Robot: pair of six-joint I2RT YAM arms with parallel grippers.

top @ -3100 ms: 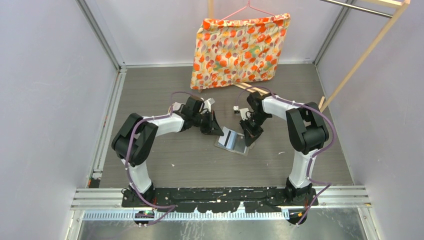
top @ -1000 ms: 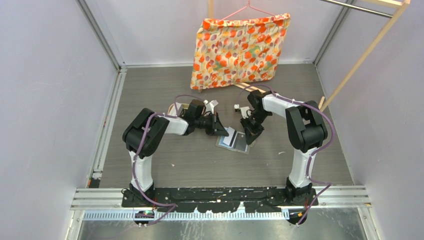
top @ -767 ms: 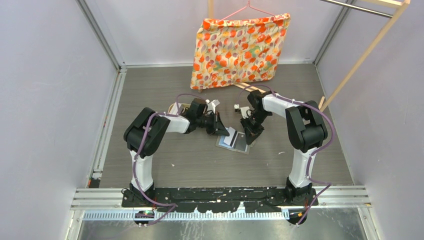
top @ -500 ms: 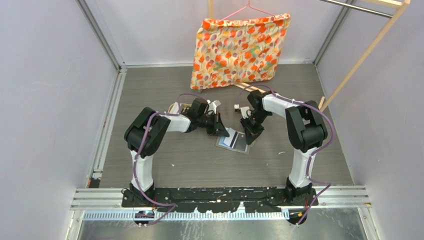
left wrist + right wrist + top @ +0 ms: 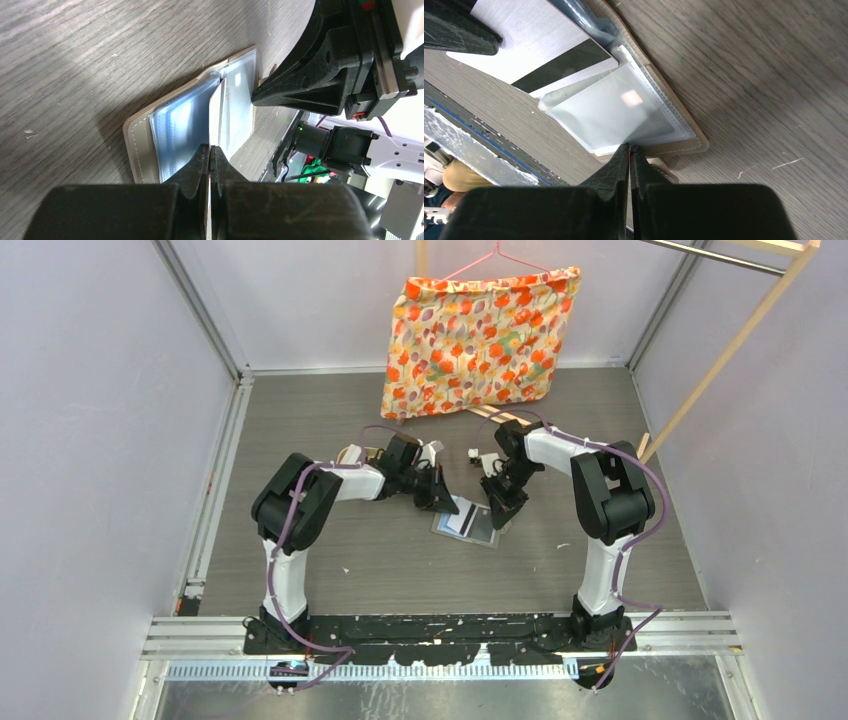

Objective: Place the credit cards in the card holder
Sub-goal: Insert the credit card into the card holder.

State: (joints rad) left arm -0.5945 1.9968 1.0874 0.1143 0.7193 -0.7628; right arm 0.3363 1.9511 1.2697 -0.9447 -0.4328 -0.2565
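Clamping the card (image 5: 216,112) edge-on in the left gripper (image 5: 210,150), far end just ahead at the open holder (image 5: 137,150), presumably to slide it in; pinching a clear sleeve (image 5: 614,115) in the right gripper (image 5: 629,148), likely to hold it open.

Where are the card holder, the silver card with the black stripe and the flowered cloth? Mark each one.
card holder (image 5: 182,132): left wrist view, on its clear blue pockets.
silver card (image 5: 531,35): right wrist view, on its silver face.
flowered cloth (image 5: 480,335): top external view, on its middle.
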